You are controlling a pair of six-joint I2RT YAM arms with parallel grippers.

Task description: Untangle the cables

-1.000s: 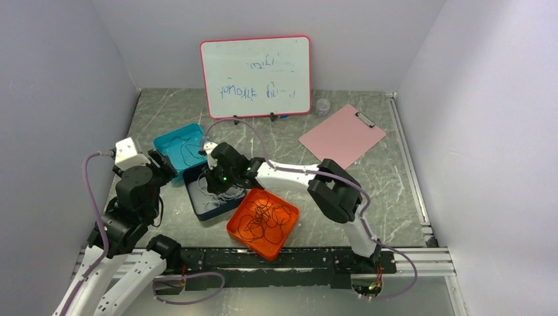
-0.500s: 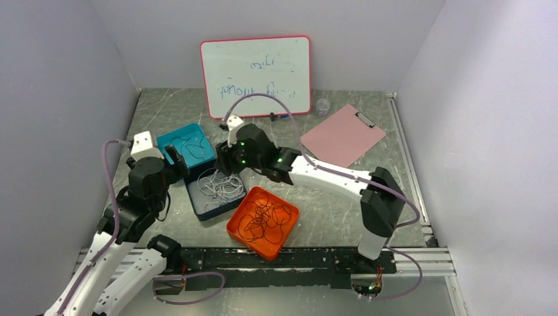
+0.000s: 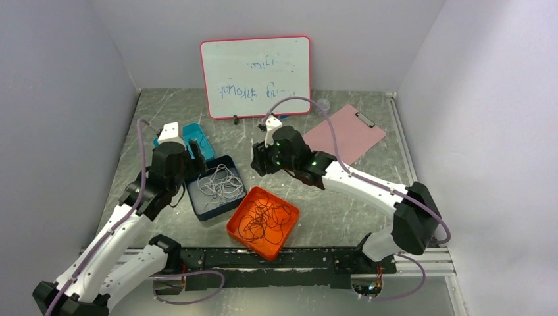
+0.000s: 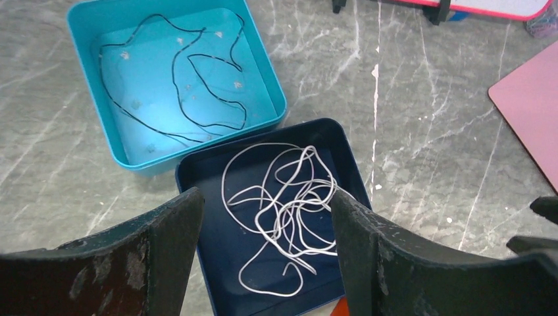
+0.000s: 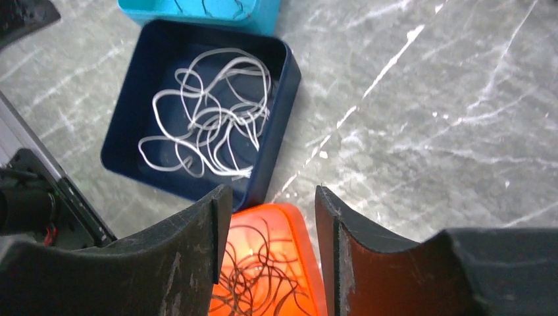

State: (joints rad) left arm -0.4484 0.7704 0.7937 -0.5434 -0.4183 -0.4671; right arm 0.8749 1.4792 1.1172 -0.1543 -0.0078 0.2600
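Left wrist view shows the white cable point(image 4: 283, 204) lying loose in the navy tray point(image 4: 256, 145) and 1 black cable point(image 4: 191, 92) in the teal tray point(image 4: 270, 72), so I judge the real knot is the black tangle point(image 3: 263, 220) in the orange tray point(image 3: 237, 234). I'd pinch 1 outer loop there and lift slowly, letting the rest fall away. Left claw point(image 4: 263, 197) and right claw point(image 5: 273, 191) both hang open above the tabletop point(image 3: 329, 217), holding and touching nothing.

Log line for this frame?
left gripper open, empty | right gripper open, empty | white cable in navy tray | black cable in teal tray | black tangle in orange tray
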